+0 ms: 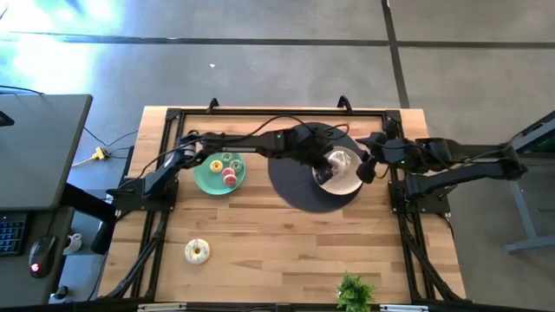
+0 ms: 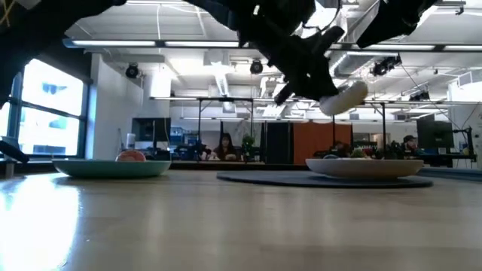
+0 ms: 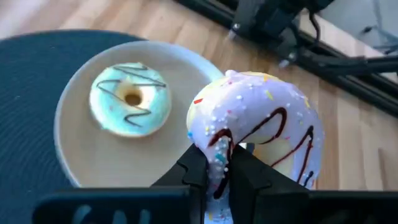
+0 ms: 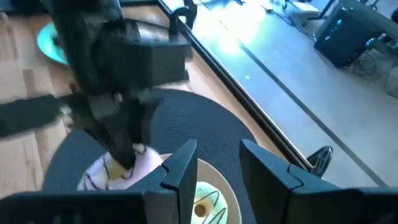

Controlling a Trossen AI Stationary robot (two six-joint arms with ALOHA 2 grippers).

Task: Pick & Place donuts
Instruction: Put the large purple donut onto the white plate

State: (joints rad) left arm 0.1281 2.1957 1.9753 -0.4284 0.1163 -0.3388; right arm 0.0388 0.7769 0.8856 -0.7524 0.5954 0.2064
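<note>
A: From above, what did the left gripper (image 1: 328,170) hold over the beige plate (image 1: 349,184), right of centre?
B: Unclear there. Its wrist view showed fingers (image 3: 198,171) clamped on the pink donut (image 3: 261,134), a pale-green donut (image 3: 130,99) lying on the plate.
A: The right gripper (image 4: 214,171)?
B: Spread, empty, beside the plate.

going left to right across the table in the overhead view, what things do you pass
white donut near the front edge → green plate with small donuts → dark round mat → beige plate under the left gripper → right gripper; the plant sprig overlaps these.
</note>
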